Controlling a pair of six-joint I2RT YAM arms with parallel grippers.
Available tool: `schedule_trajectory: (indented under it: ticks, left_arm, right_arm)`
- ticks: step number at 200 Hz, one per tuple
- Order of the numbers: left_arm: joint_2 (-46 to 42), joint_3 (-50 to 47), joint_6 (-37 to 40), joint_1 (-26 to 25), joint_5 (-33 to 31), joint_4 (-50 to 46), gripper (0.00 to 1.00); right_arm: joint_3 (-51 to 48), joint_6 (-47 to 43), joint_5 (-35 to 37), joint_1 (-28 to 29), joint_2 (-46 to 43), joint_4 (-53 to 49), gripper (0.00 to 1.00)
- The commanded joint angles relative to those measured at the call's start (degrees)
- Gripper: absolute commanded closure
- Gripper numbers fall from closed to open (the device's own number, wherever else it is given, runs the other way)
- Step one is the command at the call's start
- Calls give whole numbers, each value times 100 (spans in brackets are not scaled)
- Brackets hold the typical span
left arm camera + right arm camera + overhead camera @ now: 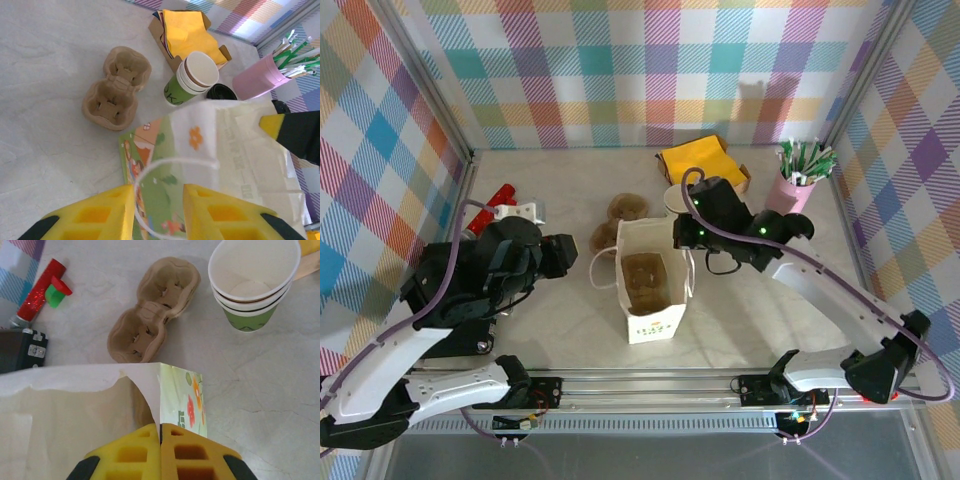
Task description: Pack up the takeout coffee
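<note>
A white paper bag (655, 322) with cartoon prints stands open in the middle of the table, a brown cardboard shape (644, 275) lying inside. My right gripper (160, 427) is shut on the bag's right wall at the rim (150, 390), above the bag (686, 238). At the bag's left side, my left gripper (159, 192) stands open, and the bag's white string handle (175, 161) loops beyond its fingertips. A round black lid (221, 92) lies beside the stack of lidless cups (192, 80). The takeout coffee's own cup is hidden.
A brown two-cup carrier lies behind the bag's left corner. Yellow napkins in a box (703, 162) and a pink cup of sticks (797, 183) stand at the back right. A red tube and green cap (42, 287) lie far left. Checked walls close in the table.
</note>
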Motion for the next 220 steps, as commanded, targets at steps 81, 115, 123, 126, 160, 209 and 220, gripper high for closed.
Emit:
schedule_trajectory:
  ticks: [81,115,123,126,160,209,220]
  left_arm:
    - [-324,-354,443,58,74,751,70]
    - [-272,-346,485,60,102,785,70]
    - [-258,-337,499,60,111,780,70]
    - [-252,-336,505,53,109,787,70]
    - [-216,-310,550,55,146,815,70]
    - [-88,-163,627,60,103,739,70]
    - [-54,-123,639,60,100,709,70]
  right_arm:
    - [-1342,-792,743,1260,-1915,1824,100]
    - [-1637,-1039,589,1369,-2151,2182,100]
    - [-1673,-1048,572,1389,-2184,2225,100]
    - [-1688,-1059,555,1394,-2195,2253,100]
    - [-1921,-1201,554,1562,-2398,2593,100]
    - [-2184,-1576,602,1905,-2623,3017,100]
    - [-2235,-1608,619,1955,-2644,3046,100]
